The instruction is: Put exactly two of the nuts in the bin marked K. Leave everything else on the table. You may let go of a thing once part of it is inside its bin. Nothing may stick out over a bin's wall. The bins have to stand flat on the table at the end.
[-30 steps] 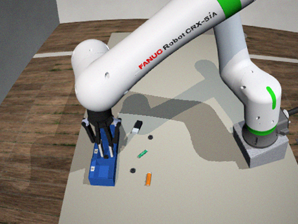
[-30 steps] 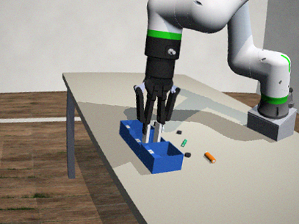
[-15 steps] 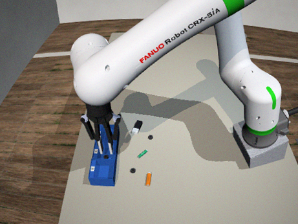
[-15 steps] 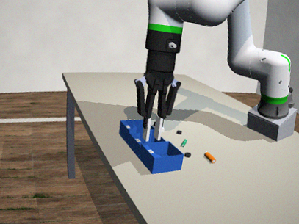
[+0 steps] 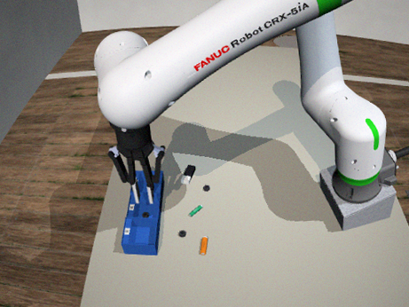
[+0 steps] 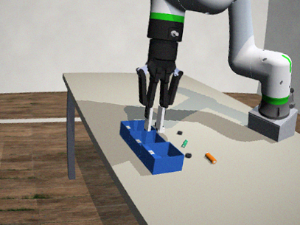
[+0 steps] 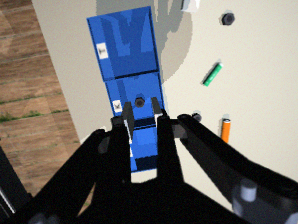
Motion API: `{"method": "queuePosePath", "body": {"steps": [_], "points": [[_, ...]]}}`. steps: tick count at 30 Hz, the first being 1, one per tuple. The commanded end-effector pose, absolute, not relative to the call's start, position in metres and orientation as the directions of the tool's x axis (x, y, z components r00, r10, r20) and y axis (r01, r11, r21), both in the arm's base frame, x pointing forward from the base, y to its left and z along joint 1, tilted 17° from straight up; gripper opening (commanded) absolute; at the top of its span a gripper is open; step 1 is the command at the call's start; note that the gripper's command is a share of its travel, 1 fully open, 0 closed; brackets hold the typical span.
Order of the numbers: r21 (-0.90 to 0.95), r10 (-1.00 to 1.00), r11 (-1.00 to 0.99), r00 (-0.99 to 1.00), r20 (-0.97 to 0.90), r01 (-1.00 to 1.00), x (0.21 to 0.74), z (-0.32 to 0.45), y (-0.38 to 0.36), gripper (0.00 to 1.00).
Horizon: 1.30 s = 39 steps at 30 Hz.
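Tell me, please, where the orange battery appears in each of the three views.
Top: the orange battery lies low in the middle, right of the blue bin.
Exterior: it lies right of centre, beyond the bin's near end.
Wrist: it stands at mid-right, past the pincer's linkage.
Shared landmark: the blue bin.
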<state>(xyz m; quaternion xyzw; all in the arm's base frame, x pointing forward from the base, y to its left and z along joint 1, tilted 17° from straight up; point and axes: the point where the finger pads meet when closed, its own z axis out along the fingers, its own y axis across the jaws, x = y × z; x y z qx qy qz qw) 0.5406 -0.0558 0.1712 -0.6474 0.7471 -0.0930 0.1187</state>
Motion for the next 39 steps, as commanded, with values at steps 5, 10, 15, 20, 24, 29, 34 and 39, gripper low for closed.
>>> {"method": "queuePosePath", "body": {"steps": [5, 10, 15, 20, 24, 29, 34, 39], "points": [[-0.298, -1.000, -0.026, 0.029, -0.006, -0.954, 0.512, 0.163, -0.069, 0.19], [-0.293, -0.982, -0.188, 0.183, 0.045, -0.937, 0.483, 0.154, -0.083, 0.19], [-0.278, -0.941, -0.337, 0.324, 0.094, -0.899, 0.446, 0.142, -0.100, 0.19], [-0.255, -0.880, -0.475, 0.454, 0.140, -0.842, 0.410, 0.131, -0.117, 0.19], [-0.233, -0.818, -0.576, 0.549, 0.172, -0.784, 0.395, 0.127, -0.124, 0.19], [-0.202, -0.731, -0.682, 0.650, 0.207, -0.703, 0.379, 0.122, -0.132, 0.19], [-0.168, -0.615, -0.788, 0.751, 0.240, -0.592, 0.378, 0.122, -0.132, 0.19], [-0.143, -0.509, -0.860, 0.820, 0.260, -0.489, 0.379, 0.122, -0.132, 0.19]]}}
